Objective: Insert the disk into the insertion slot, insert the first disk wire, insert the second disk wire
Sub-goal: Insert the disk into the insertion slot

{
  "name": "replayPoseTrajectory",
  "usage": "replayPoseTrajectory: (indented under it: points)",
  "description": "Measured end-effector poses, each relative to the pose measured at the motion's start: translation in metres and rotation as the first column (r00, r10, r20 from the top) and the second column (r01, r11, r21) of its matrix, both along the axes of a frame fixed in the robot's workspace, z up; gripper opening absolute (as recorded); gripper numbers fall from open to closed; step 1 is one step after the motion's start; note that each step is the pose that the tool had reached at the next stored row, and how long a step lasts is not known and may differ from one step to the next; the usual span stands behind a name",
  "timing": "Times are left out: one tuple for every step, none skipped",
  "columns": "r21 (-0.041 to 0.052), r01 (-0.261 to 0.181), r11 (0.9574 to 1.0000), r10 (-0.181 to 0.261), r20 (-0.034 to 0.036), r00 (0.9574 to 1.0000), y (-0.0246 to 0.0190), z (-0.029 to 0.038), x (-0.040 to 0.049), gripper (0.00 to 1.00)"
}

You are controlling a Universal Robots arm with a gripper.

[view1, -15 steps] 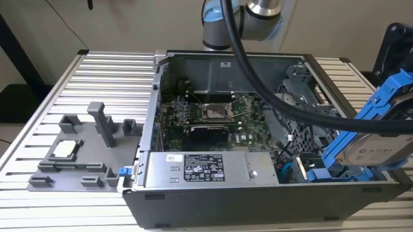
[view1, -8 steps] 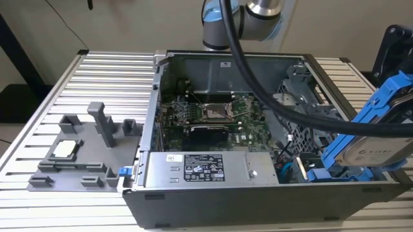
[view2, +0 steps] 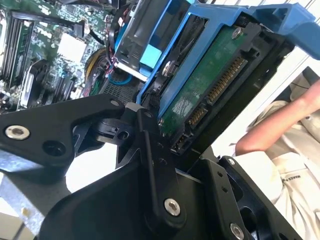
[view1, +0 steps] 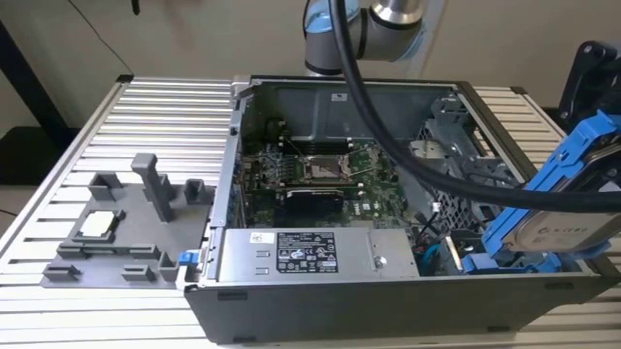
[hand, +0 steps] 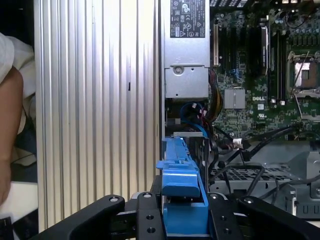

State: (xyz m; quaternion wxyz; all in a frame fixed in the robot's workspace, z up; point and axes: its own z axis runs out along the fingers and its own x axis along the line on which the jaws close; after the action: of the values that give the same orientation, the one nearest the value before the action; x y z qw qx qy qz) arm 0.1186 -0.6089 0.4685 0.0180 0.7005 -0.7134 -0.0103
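Exterior view: labelled disk (view1: pixel 565 230) above case (view1: pixel 388 309)

The disk (view1: pixel 565 231) is silver-grey, blue-framed; the motherboard (view1: pixel 374 169) is green.

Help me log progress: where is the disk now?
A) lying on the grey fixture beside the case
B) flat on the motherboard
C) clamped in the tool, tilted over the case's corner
C: the disk sits tilted in the tool above the case, outside its slot.
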Motion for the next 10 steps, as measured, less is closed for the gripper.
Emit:
replayPoseTrajectory:
  points:
    - [-0.0003, 0.0, 1.0, 0.0, 0.0, 1.0, 0.0, -0.0005, 0.0, 0.33]
    - [-0.0007, 0.0, 1.0, 0.0, 0.0, 1.0, 0.0, -0.0009, 0.0, 0.33]
    - [-0.0011, 0.0, 1.0, 0.0, 0.0, 1.0, 0.0, -0.0012, 0.0, 0.33]
    - [-0.0014, 0.0, 1.0, 0.0, 0.0, 1.0, 0.0, -0.0017, 0.0, 0.33]
    - [-0.0017, 0.0, 1.0, 0.0, 0.0, 1.0, 0.0, -0.0021, 0.0, 0.33]
    - [-0.0019, 0.0, 1.0, 0.0, 0.0, 1.0, 0.0, -0.0026, 0.0, 0.33]
    - [-0.0022, 0.0, 1.0, 0.0, 0.0, 1.0, 0.0, -0.0031, 0.0, 0.33]
    - [-0.0026, 0.0, 1.0, 0.0, 0.0, 1.0, 0.0, -0.0039, 0.0, 0.33]
    - [-0.0034, 0.0, 1.0, 0.0, 0.0, 1.0, 0.0001, -0.0052, -0.0001, 0.33]
    - [-0.0042, 0.0, 1.0, 0.0, 0.0, 1.0, 0.0009, -0.0068, -0.0001, 0.33]
